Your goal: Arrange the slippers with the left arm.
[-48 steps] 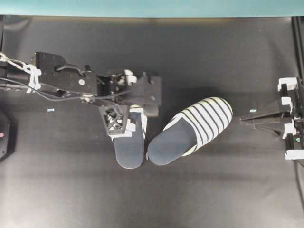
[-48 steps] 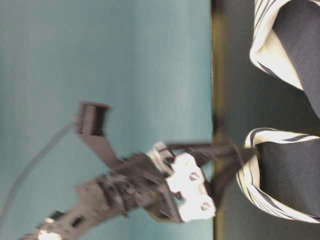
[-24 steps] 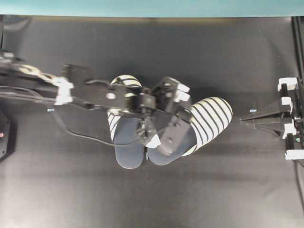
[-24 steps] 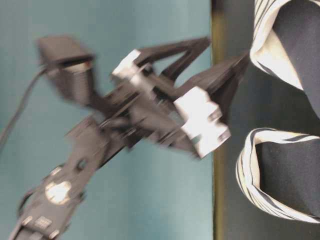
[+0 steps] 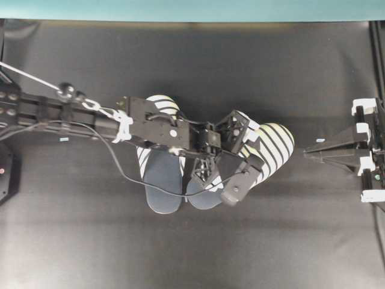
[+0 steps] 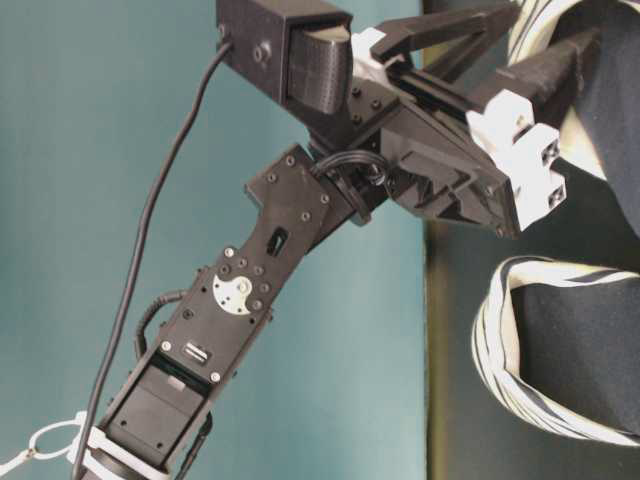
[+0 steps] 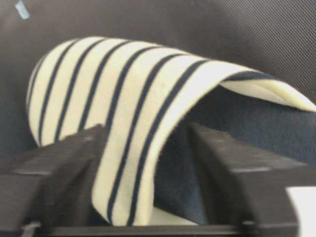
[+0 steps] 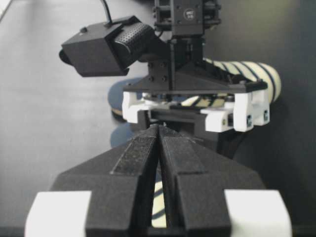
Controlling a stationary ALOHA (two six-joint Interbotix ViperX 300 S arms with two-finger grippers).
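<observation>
Two striped slippers lie side by side on the black table. The left slipper (image 5: 161,186) points its toe away. The right slipper (image 5: 274,141) lies slanted, its toe toward the right. My left gripper (image 5: 225,153) hangs over the right slipper's opening. In the left wrist view the jaws straddle the edge of its striped upper (image 7: 123,98). One finger (image 7: 59,168) rests against the outside of the fabric. The other finger (image 7: 237,168) sits inside over the navy insole, a small gap away. My right gripper (image 5: 308,153) rests at the right edge, shut and empty (image 8: 159,127).
The left arm (image 5: 72,111) stretches across from the left edge over the left slipper's toe. A teal wall (image 5: 192,9) borders the far side of the table. Small blue tape marks (image 5: 64,139) lie on the black surface.
The left arm swung right from the left slipper's side to the right slipper. Its jaws came down round the striped upper and narrowed. The right arm stayed still.
</observation>
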